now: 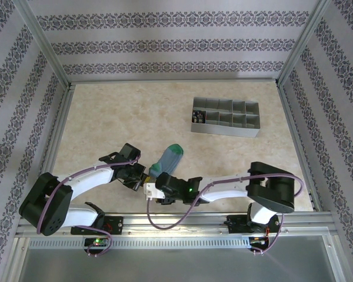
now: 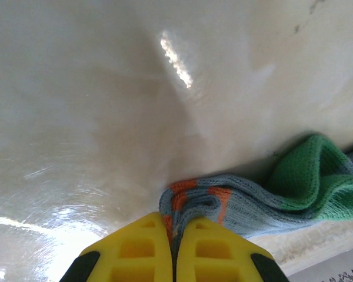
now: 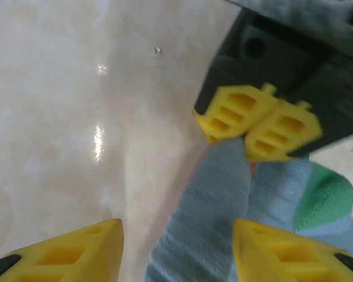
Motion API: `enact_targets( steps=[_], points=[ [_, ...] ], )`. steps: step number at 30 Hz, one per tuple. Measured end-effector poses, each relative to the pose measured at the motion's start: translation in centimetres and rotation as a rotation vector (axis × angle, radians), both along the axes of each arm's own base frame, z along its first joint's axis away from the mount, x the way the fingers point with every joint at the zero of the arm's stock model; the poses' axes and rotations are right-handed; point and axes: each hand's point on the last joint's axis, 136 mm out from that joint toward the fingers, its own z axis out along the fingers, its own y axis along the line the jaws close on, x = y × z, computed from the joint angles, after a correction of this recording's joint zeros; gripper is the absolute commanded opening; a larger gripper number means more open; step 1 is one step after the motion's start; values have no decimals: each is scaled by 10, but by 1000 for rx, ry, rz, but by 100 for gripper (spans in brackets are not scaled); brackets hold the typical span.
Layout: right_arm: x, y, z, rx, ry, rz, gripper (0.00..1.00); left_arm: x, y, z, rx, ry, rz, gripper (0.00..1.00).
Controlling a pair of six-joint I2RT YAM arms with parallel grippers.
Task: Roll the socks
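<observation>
Your left gripper [image 2: 175, 229] and right gripper [image 3: 176, 235] meet over the table [image 1: 106, 117] near its front edge, where the blue-teal sock [image 2: 247, 202] lies: left clamped on its orange-banded end [image 2: 194, 197], right half-spread astride it; turn that end over evenly and tight for a snug roll
</observation>
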Motion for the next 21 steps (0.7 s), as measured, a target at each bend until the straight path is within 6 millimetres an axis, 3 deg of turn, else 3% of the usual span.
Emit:
enact_targets(
  steps=[4,9,10,13,16,21],
  points=[
    [12,9,-9,-56,-76,-11,38,0,0,0,-1,4,1,0],
    [31,10,-17,-98,-129,-84,6,2,2,0,6,-2,9,0],
    [32,10,-17,-95,-127,-91,1,3,3,0,8,-6,13,4],
    [35,10,-17,-73,-84,-103,0,6,5,3,8,-20,22,33],
    [41,8,-16,-32,17,-107,0,8,8,9,-1,-42,40,56],
    [48,3,-12,56,263,-111,0,16,15,23,-23,-108,83,72]
  ],
)
